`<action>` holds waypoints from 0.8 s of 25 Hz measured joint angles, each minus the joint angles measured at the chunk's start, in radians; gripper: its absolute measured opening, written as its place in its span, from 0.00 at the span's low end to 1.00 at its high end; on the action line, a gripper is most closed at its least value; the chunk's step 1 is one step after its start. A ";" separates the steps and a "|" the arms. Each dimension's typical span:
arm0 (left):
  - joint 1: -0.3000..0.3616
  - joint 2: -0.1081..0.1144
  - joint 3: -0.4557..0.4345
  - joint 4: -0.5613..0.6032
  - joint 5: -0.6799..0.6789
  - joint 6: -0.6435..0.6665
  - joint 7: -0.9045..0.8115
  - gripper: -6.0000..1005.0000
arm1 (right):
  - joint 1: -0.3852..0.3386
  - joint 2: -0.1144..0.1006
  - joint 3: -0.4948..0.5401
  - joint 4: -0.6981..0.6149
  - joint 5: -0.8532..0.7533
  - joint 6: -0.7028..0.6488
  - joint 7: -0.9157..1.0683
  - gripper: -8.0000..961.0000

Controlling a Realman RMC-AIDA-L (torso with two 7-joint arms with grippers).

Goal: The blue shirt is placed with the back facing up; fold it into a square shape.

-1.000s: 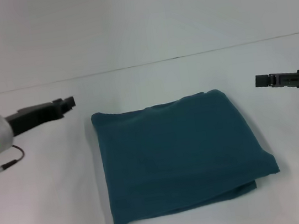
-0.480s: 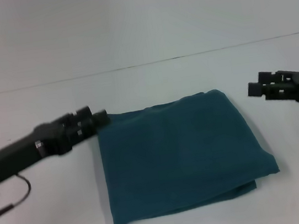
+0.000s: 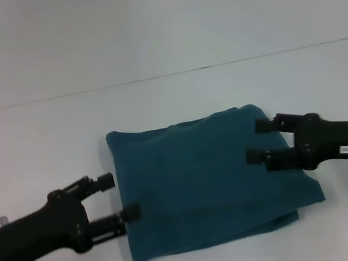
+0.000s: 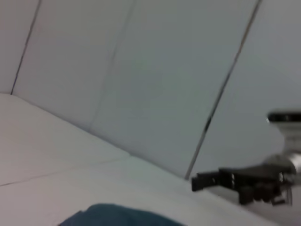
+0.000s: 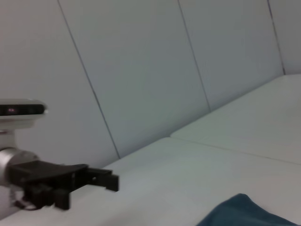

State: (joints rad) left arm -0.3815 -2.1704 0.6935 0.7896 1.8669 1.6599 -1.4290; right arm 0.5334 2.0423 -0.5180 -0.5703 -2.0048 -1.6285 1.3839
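Folded blue shirt point(image 3: 210, 180) lies square on the surface point(image 3: 46, 142); left gripper point(image 3: 121, 196) and right gripper point(image 3: 256, 141) flank it, jaws open, empty

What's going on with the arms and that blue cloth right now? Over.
Left gripper open at folded dark teal-blue shirt's left edge. Right gripper open at its right edge. Nothing in the way.

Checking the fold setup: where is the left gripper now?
In the head view, the left gripper is open at the shirt's left edge, opposite the right gripper.
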 joint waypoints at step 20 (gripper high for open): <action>-0.008 0.004 -0.008 -0.012 0.124 0.030 0.038 0.88 | 0.009 0.006 -0.190 -0.005 -0.004 -0.038 0.040 0.98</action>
State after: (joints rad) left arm -0.3898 -2.1659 0.6857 0.7776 1.9907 1.6894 -1.3907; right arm 0.5421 2.0483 -0.7075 -0.5756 -2.0092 -1.6666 1.4235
